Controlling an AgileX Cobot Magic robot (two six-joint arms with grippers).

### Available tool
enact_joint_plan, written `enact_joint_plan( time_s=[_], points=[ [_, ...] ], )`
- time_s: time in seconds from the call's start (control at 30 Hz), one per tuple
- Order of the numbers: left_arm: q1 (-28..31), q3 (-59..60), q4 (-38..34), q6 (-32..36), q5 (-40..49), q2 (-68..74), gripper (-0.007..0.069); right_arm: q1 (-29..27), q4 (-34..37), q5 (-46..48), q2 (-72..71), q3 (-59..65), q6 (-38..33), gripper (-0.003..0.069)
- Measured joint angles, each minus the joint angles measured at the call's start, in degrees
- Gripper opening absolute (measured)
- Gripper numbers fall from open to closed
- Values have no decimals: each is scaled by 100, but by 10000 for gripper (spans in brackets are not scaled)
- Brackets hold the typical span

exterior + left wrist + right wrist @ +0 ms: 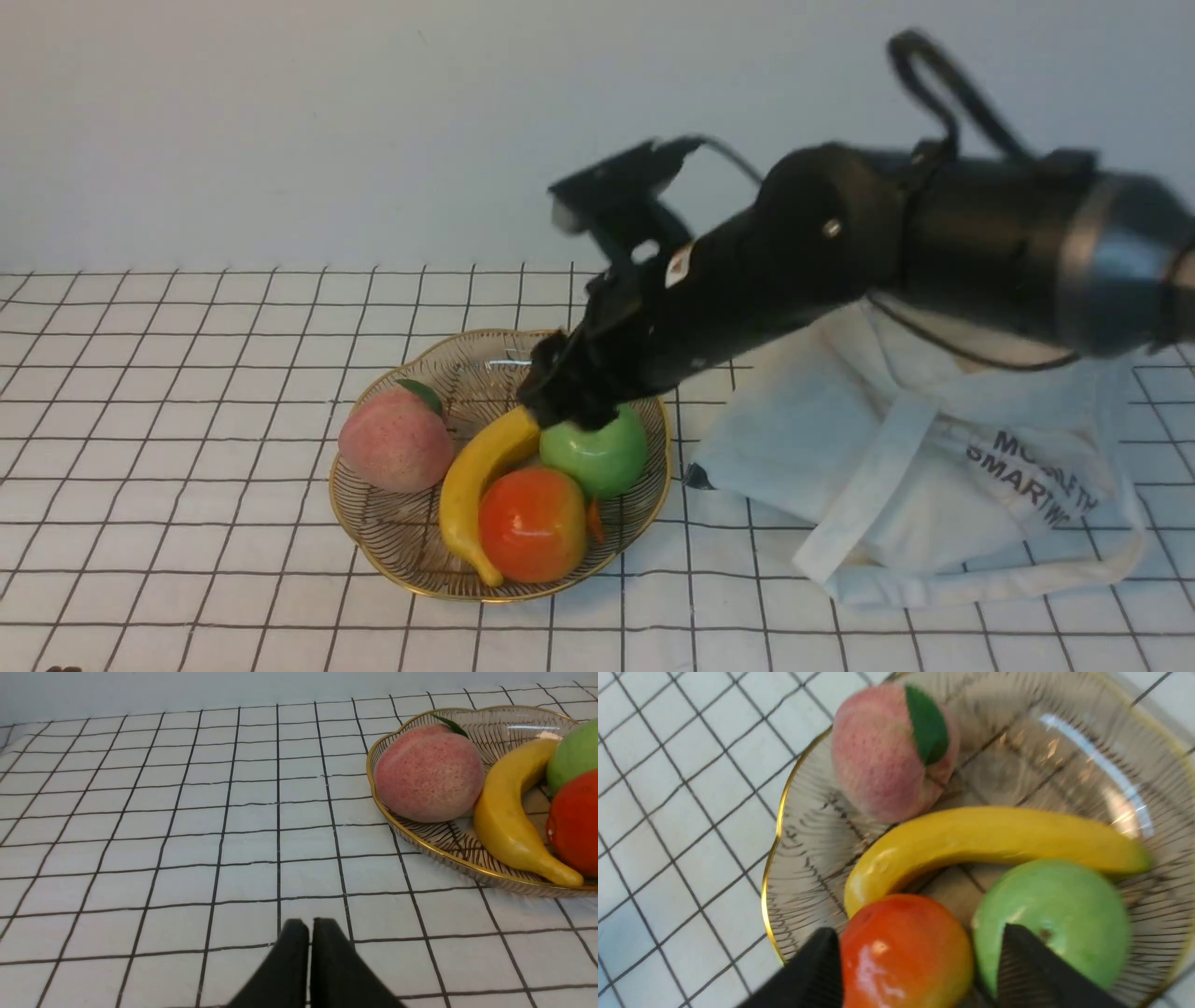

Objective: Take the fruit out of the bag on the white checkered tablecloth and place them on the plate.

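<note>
- Front: right gripper (560,397) is moving fast well above the plate (467,369), its tip some centimetres above the green apple (602,457). It is blurred, so the jaw gap is unreadable here.
- Front: the orange-red fruit (532,523) lies in the plate by its near rim, touching the banana (471,485) and the green apple. The peach (394,443) is at the left rim. The bag (887,467) is slumped on the tablecloth (187,373), just right of the plate.
- Left wrist: left gripper (309,924) has its jaws pressed together and empty, over bare tablecloth, apart from the plate.
- Right wrist: the jaws stand roughly half apart. The fruit (906,952) shows between them, and one finger crosses the green apple (1055,924). Nothing looks gripped.
- Risk, my reading: a closing or dragging finger could nudge the green apple or the fruit and roll it over the shallow near rim. The arm swinging away could snag the bag.
</note>
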Motion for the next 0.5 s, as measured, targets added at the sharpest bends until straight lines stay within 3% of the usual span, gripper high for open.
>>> enact_joint_plan(
  time_s=[0.03,0.07,0.13,0.4,0.5],
  points=[
    [0,0,0,0,0,0,-8,-108,-615,171,-371,-101,490,190],
    [0,0,0,0,0,0,-8,-124,-689,191,-476,-119,553,174],
    [0,0,0,0,0,0,-8,-362,-1638,544,-1206,-162,1504,30],
    [0,0,0,0,0,0,-8,-724,-3386,1331,-3461,-23,3126,-13],
    [0,0,0,0,0,0,-8,-743,-3704,1438,-4318,306,3459,-14]
  ],
)
